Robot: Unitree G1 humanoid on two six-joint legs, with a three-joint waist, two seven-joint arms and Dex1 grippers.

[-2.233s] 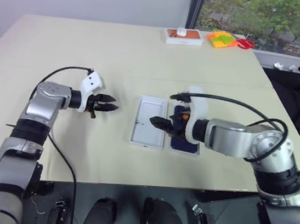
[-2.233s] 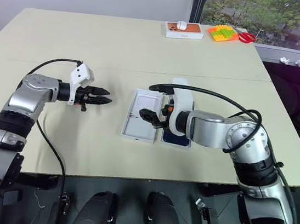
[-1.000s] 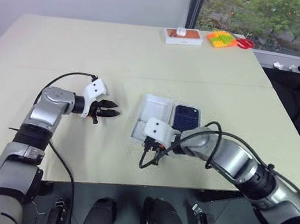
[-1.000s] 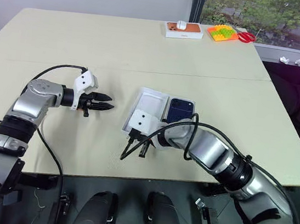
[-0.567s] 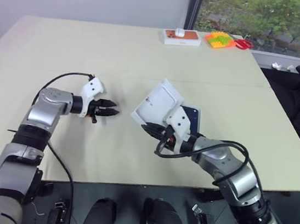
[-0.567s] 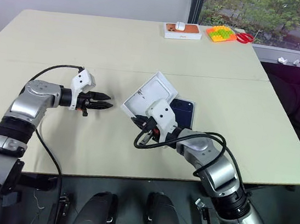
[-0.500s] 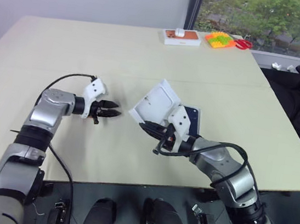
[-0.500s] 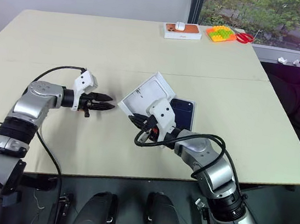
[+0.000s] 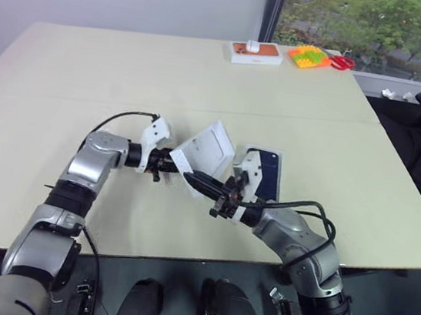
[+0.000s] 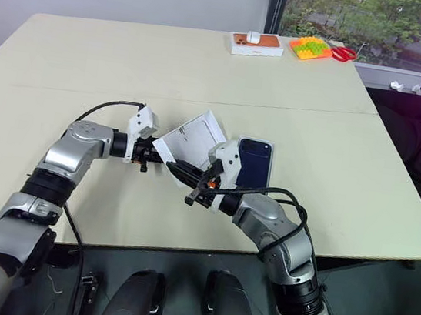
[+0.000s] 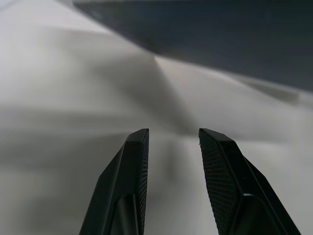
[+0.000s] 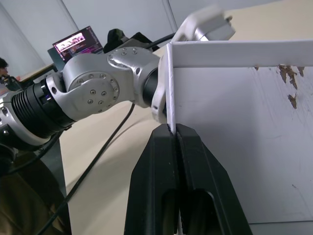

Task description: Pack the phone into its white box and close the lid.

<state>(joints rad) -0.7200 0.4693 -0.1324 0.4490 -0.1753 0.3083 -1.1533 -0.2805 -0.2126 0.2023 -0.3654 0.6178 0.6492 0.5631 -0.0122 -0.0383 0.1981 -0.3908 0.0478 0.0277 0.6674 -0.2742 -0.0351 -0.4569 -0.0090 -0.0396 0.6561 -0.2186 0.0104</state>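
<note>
Lid (image 10: 191,141), 1 of it, hangs tilted above the beige table (image 10: 130,61), its wall pinched by the right gripper (image 10: 180,171); left gripper (image 10: 151,150), fingers apart, meets its edge. 1 phone (image 10: 253,163) lies in its white box (image 9: 275,200) alongside.

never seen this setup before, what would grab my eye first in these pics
First, the white lid, held tilted in the air above the middle of the table, its wall pinched in the shut right pincer. The left pincer reaches it from the other side, fingers apart. Just beside it, the dark blue phone lies in the white box on the table.
</note>
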